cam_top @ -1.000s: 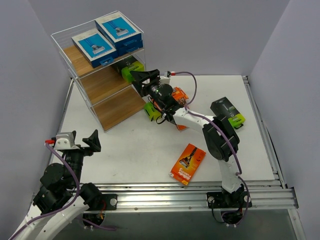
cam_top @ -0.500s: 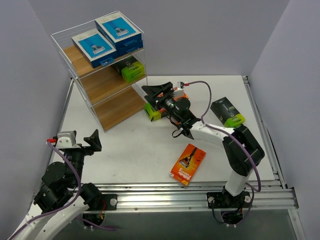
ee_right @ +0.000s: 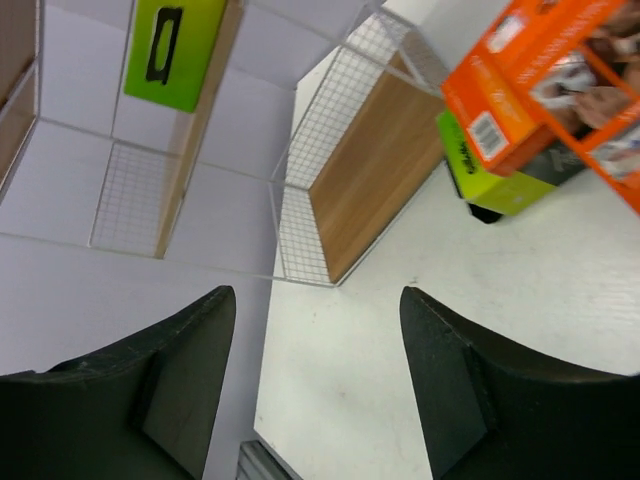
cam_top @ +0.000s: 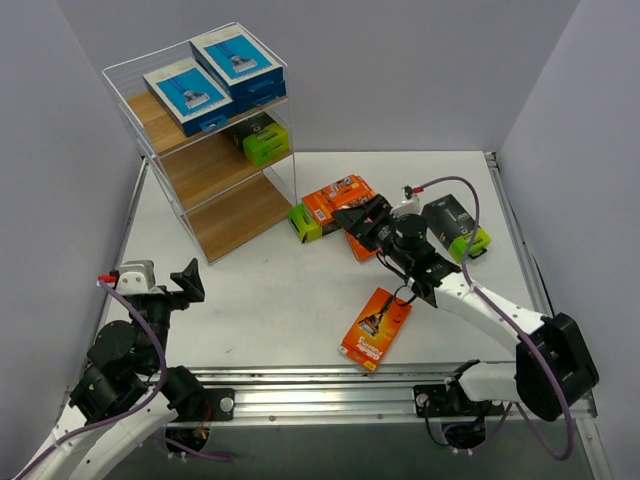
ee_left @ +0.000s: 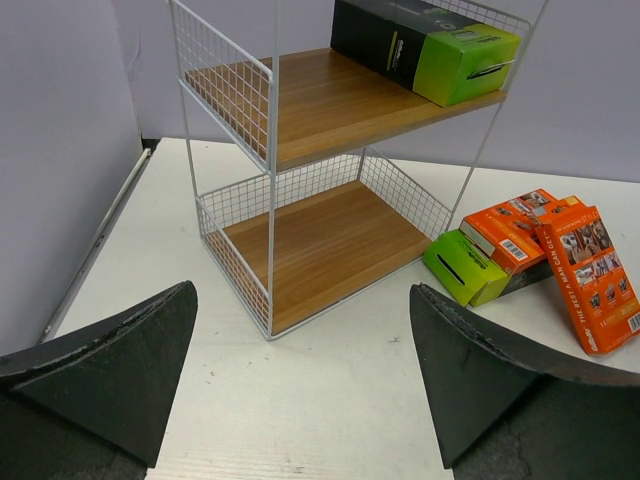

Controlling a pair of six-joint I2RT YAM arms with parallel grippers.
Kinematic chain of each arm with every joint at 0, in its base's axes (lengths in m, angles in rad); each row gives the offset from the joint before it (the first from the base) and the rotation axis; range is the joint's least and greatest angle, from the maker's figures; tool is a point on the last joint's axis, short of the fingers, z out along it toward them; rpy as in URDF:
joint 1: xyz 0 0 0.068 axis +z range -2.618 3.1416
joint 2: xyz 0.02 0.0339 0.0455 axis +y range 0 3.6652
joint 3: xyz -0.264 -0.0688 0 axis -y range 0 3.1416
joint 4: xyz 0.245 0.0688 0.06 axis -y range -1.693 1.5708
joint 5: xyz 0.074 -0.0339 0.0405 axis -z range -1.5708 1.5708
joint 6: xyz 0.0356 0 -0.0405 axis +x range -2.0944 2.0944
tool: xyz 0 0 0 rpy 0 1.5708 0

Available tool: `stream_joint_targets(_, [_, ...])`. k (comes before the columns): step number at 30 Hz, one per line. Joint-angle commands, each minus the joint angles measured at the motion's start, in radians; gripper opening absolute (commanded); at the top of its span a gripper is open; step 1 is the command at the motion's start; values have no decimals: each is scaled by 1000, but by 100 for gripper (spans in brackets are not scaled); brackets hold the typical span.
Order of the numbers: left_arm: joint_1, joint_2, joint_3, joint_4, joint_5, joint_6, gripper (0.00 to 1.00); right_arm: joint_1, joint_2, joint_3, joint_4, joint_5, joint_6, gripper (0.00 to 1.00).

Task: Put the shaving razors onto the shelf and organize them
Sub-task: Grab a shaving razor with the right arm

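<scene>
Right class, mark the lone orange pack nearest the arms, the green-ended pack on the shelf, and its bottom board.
lone orange pack (cam_top: 375,328): top view, middle of its face.
green-ended pack (ee_left: 465,62): left wrist view, lime end.
bottom board (ee_left: 325,245): left wrist view, bare wood.

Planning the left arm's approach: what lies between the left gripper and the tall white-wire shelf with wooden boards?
Bare white tabletop only, left gripper to shelf, in the left wrist view.

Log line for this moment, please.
left pincer: open, empty | right pincer: open, holding nothing | shelf: two blue packs top, black-green pack middle | table: other packs unplaced
</scene>
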Motion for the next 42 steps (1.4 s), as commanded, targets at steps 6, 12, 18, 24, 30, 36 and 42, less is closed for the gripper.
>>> stream_joint_targets(6, [3,13,25,22,14,16,96,-76,-138,-217,-41,82,6,42])
stream_joint_targets(12, [3,-12,14,28,14,22,96,49,2,-254,190,215,117,38])
stream_joint_targets(18, [0,-4,11,35,37,21,96,157,253,-159,361,316,205,34])
stream_joint_targets(24, [-3,-18,3,44,46,19,96,206,511,-3,516,358,287,21])
stream_joint_targets(30, [-17,-22,5,44,54,18,96,237,680,152,552,396,357,20])
stream_joint_targets(36, [-31,-32,2,47,46,16,96,261,769,289,467,468,402,22])
stream_joint_targets(42, [-49,-41,2,47,43,15,96,278,845,387,363,519,480,24])
